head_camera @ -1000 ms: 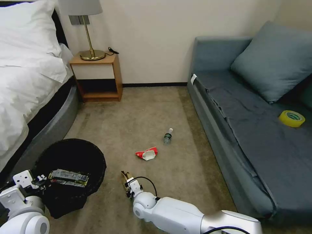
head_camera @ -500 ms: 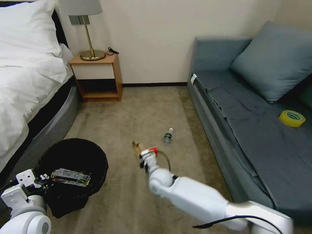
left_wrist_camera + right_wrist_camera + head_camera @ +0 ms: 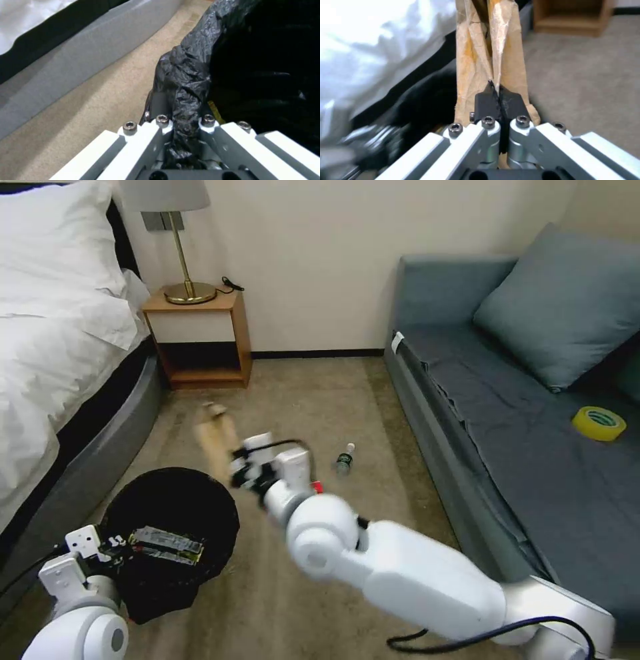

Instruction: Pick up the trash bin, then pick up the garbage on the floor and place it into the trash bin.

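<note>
The right gripper (image 3: pixel 230 470) pinches the brown paper bag (image 3: pixel 215 437) and holds it in the air, just past the far rim of the trash bin (image 3: pixel 175 500). Half a second ago the bag was lower and closer to the red packet (image 3: pixel 317 487); now it has swung toward the bin. The bin is round, black and lined with crinkly plastic, and a shiny wrapper (image 3: pixel 167 545) lies inside. The left gripper (image 3: pixel 100 550) holds the bin's left edge. A small clear bottle (image 3: pixel 345 458) with a green label lies on the beige carpet (image 3: pixel 293 393); its words are too small to read.

From the left wrist, the left gripper (image 3: pixel 185 120) is squeezed tight on the wrinkly black liner at the bin's (image 3: pixel 260 62) rim.

From the right wrist, the right gripper (image 3: pixel 499 96) is closed on the creased, crumpled paper bag (image 3: pixel 476 50).
</note>
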Available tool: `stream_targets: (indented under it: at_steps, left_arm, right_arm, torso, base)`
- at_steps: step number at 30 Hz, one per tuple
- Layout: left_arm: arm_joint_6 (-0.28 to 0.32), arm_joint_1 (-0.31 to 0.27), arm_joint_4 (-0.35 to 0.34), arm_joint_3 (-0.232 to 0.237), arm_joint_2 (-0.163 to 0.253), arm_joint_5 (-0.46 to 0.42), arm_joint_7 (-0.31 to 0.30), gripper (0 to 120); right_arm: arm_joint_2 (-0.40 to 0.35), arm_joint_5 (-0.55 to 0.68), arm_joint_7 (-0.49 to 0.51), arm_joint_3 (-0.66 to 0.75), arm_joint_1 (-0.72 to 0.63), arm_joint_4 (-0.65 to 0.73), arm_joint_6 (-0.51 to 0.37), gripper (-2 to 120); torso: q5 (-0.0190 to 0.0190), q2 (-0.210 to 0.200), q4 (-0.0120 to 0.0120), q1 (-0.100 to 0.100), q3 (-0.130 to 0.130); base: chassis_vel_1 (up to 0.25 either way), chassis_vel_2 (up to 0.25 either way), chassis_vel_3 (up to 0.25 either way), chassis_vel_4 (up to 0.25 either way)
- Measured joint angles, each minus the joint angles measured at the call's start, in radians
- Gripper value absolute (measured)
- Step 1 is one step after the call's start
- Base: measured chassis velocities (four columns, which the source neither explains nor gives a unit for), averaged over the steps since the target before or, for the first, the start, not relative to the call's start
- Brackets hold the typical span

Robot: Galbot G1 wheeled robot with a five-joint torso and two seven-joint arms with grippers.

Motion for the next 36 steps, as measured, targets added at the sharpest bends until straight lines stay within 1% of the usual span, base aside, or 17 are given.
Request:
stream_targets:
  at_steps: [6, 11, 14, 15, 17, 19, 23, 24, 26, 27, 28, 29, 31, 33, 34, 35, 36]
  left_arm:
    - [0.0, 0.001, -0.008, 0.013, -0.012, 0.01, -0.001, 2]
    - [0.0, 0.002, -0.012, 0.019, -0.019, 0.017, -0.001, 2]
    - [0.0, 0.002, -0.013, 0.021, -0.02, 0.018, -0.001, 2]
    - [0.0, 0.002, -0.013, 0.021, -0.02, 0.018, -0.001, 2]
    - [0.0, 0.001, -0.013, 0.025, -0.023, 0.021, -0.002, 2]
    - [0.0, 0.0, -0.013, 0.028, -0.023, 0.023, -0.002, 2]
    - [-0.001, -0.001, -0.013, 0.033, -0.024, 0.025, -0.002, 2]
    - [-0.001, -0.001, -0.013, 0.033, -0.024, 0.025, -0.002, 2]
    - [-0.001, -0.001, -0.013, 0.032, -0.02, 0.023, -0.002, 2]
    - [-0.001, -0.001, -0.013, 0.032, -0.02, 0.023, -0.002, 2]
    - [-0.003, -0.005, -0.011, 0.03, -0.017, 0.019, -0.002, 2]
    - [-0.003, -0.005, -0.011, 0.03, -0.017, 0.019, -0.002, 2]
    - [-0.004, -0.011, -0.01, 0.025, -0.015, 0.016, -0.002, 2]
    - [-0.005, -0.014, -0.01, 0.019, -0.014, 0.016, -0.002, 2]
    - [-0.005, -0.014, -0.01, 0.019, -0.014, 0.016, -0.002, 2]
    - [-0.006, -0.015, -0.009, 0.016, -0.012, 0.016, -0.002, 2]
    - [-0.007, -0.016, -0.008, 0.014, -0.01, 0.016, -0.001, 2]
  right_arm:
    - [0.048, -0.037, 0.004, -0.122, -0.008, -0.09, 0.007, 0]
    - [0.058, -0.066, 0.01, -0.158, -0.02, -0.12, 0.005, 1]
    - [0.052, -0.074, 0.01, -0.156, -0.02, -0.12, 0.004, 10]
    - [0.052, -0.074, 0.01, -0.156, -0.02, -0.12, 0.004, 10]
    - [0.044, -0.083, 0.004, -0.139, -0.018, -0.112, 0.004, 22]
    - [0.041, -0.085, -0.001, -0.131, -0.018, -0.106, 0.004, 25]
    - [0.028, -0.106, -0.008, -0.101, -0.024, -0.088, 0.013, 44]
    - [0.028, -0.106, -0.008, -0.101, -0.024, -0.088, 0.013, 44]
    - [0.001, -0.14, -0.025, -0.02, -0.036, -0.048, 0.026, 54]
    - [-0.003, -0.144, -0.028, -0.01, -0.038, -0.044, 0.028, 54]
    - [-0.046, -0.198, -0.065, 0.098, -0.061, 0.0, 0.051, 62]
    - [-0.046, -0.198, -0.065, 0.098, -0.061, 0.0, 0.051, 62]
    - [-0.137, -0.299, -0.119, 0.232, -0.096, 0.05, 0.111, 73]
    - [-0.222, -0.386, -0.152, 0.321, -0.136, 0.093, 0.157, 80]
    - [-0.222, -0.386, -0.152, 0.321, -0.136, 0.093, 0.157, 80]
    - [-0.272, -0.452, -0.175, 0.401, -0.183, 0.131, 0.182, 88]
    - [-0.301, -0.496, -0.19, 0.461, -0.23, 0.163, 0.192, 90]
  torso:
    - [-0.0001, 0.0, 0.0001, 0.0, 0.0]
    - [-0.0001, 0.0, 0.0, 0.0, 0.0]
    - [0.0, 0.0, 0.0, 0.0, 0.0]
    - [0.0, 0.0, 0.0, 0.0, 0.0]
    - [0.0001, 0.0, 0.0, 0.0, 0.0]
    - [0.0001, 0.0, -0.0001, 0.0, 0.0]
    - [0.0001, 0.0, 0.0001, 0.0, 0.0]
    - [0.0001, 0.0, 0.0001, 0.0, 0.0]
    - [0.0001, 0.0, 0.0001, 0.0, 0.0]
    - [0.0001, 0.0, 0.0001, 0.0, 0.0]
    - [0.0004, 0.0, 0.0001, 0.0, 0.0]
    - [0.0004, 0.0, 0.0001, 0.0, 0.0]
    - [0.0004, 0.0, 0.0, 0.0, 0.0]
    - [0.0004, 0.0, -0.0005, 0.0, 0.0]
    - [0.0004, 0.0, -0.0005, 0.0, 0.0]
    - [0.0007, 0.0, -0.0005, 0.0, 0.0]
    - [0.0005, 0.0, -0.0004, 0.0, 0.0]
  base:
    - [0.0, 0.0, 0.0, 0.0]
    - [0.0, 0.0, 0.0, 0.0]
    - [0.0, 0.0, 0.0, 0.0]
    - [0.0, 0.0, 0.0, 0.0]
    - [0.0, 0.0, 0.0, 0.0]
    - [0.0, 0.0, 0.0, 0.0]
    - [0.0, 0.0, 0.0, 0.0]
    - [0.0, 0.0, 0.0, 0.0]
    - [0.0, 0.0, 0.0, 0.0]
    - [0.0, 0.0, 0.0, 0.0]
    - [0.0, 0.0, 0.0, 0.0]
    - [0.0, 0.0, 0.0, 0.0]
    - [0.0, 0.0, 0.0, 0.0]
    - [0.0, 0.0, 0.0, 0.0]
    - [0.0, 0.0, 0.0, 0.0]
    - [0.0, 0.0, 0.0, 0.0]
    - [0.0, 0.0, 0.0, 0.0]
